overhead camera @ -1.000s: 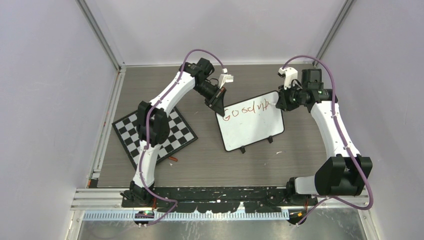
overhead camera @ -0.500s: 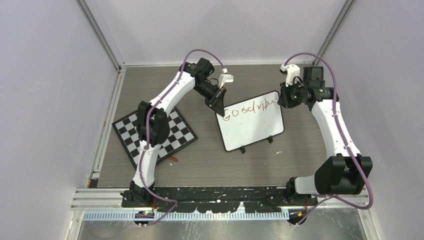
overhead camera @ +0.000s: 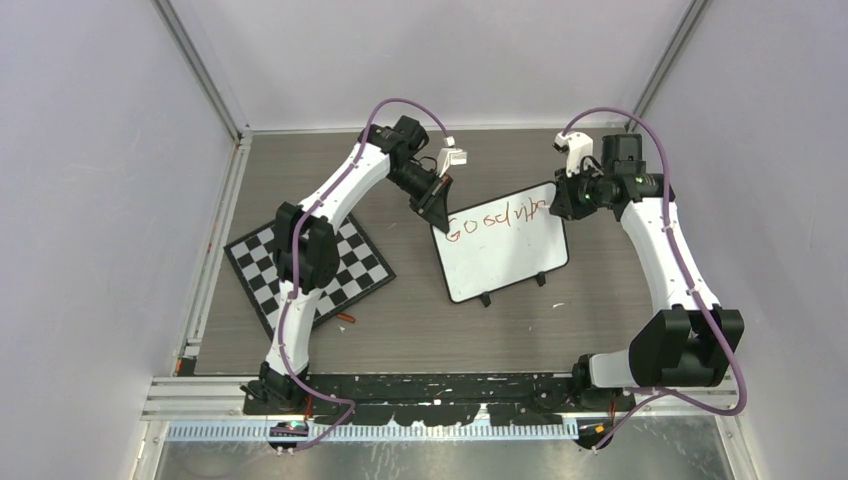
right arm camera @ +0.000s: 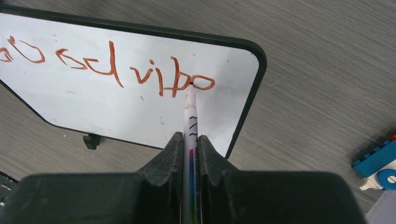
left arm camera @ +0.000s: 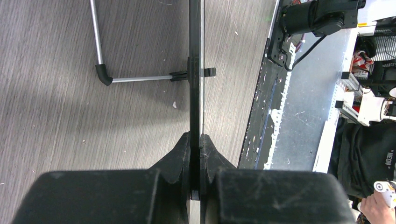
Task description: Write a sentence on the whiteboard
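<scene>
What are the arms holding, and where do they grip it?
Left fingers pinch the whiteboard by its edge; right fingers clamp the marker by its barrel, tip on the board.

The bench (overhead camera: 400, 330) is surfaced in grey wood grain. A black-and-white checkerboard (overhead camera: 362, 266) is laid flat at the left. The whiteboard (overhead camera: 505, 255) is supported near the centre on its black feet. A small red object (overhead camera: 345, 318) is located just beside the checkerboard's near edge.

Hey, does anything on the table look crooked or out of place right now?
The checkerboard lies askew, turned diagonally to the table edges, with a small red item loose beside its near corner. The whiteboard also sits slightly rotated, and the writing runs almost to its right edge.
</scene>
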You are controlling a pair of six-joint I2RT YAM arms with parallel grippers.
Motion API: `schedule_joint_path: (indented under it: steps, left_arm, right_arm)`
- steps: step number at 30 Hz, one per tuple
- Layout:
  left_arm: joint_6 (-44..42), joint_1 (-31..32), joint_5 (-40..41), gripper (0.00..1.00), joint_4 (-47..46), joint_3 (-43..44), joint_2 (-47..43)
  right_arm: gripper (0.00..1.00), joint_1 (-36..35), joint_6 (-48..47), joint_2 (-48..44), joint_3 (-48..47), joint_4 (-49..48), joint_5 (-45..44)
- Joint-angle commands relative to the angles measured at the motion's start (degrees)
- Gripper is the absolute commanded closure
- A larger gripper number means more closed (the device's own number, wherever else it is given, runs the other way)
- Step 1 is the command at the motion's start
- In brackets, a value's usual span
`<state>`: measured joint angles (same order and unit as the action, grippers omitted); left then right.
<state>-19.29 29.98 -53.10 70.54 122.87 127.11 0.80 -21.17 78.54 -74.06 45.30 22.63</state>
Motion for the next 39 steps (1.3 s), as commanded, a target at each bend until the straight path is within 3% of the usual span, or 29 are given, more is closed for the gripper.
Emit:
schedule_joint_path:
  steps: [1,12,21,39]
  left_arm:
    - [-1.0,1.2,0.5,1.0,1.9,-0.8,0.2]
    - [-0.8,1.2,0.4,1.0,1.7,-0.7,0.4]
    - [-1.1,1.2,0.3,1.0,2.1,-0.9,0.2]
    - [-1.0,1.2,0.2,1.0,1.4,-1.4,0.0]
  right_arm:
    - [1.0,-0.2,-2.5,1.0,-1.2,1.1,-1.2]
    - [1.0,-0.3,-1.9,-0.6,-0.6,-2.0,-7.4]
    - [1.0,0.2,0.6,-4.5,0.1,-4.5,-2.7]
    - [1.0,0.5,2.3,-2.7,0.8,-6.3,-8.2]
